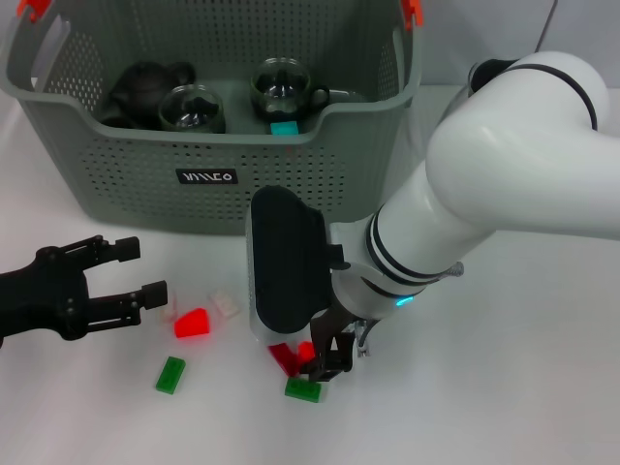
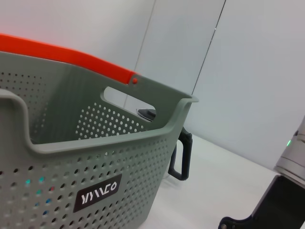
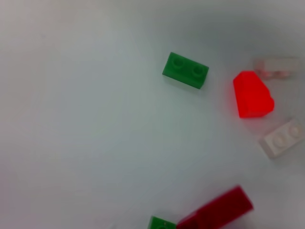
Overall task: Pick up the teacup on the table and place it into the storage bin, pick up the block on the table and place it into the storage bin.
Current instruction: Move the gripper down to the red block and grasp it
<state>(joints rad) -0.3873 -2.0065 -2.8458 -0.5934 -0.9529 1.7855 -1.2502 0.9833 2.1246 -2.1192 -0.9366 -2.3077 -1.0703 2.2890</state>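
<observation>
The storage bin (image 1: 218, 160) is set at the far side of the white table (image 1: 504, 387), its front wall with the black label (image 1: 206, 177) turned toward the robot and orange clips (image 1: 414, 11) seen at both handles. Inside it, two glass teacups (image 1: 191, 108) stand side by side against the front wall, a dark teapot (image 1: 145, 89) is lodged in the left corner, and a small teal block (image 1: 284, 128) lies just below the right-hand cup. The open top of the bin is unobstructed. Bare tabletop is left to the right of the bin and along the near right edge.

The right arm (image 1: 504, 184) is reached across from the right, bent down in front of the bin, with its wrist housing just below the bin's front wall. The right gripper (image 1: 325, 360) is lowered to the table over a cluster of a dark red block (image 1: 283, 357) and a green block (image 1: 302, 389); whether its fingers are apart or together cannot be told.

The left gripper (image 1: 145, 273) is held low at the left edge of the table, pointing right, its fingers spread apart with nothing between them. Just beside its fingertips lie a bright red wedge block (image 1: 192, 322) and a white block (image 1: 226, 303), with another green block (image 1: 170, 374) a little nearer, apart from the rest.
</observation>
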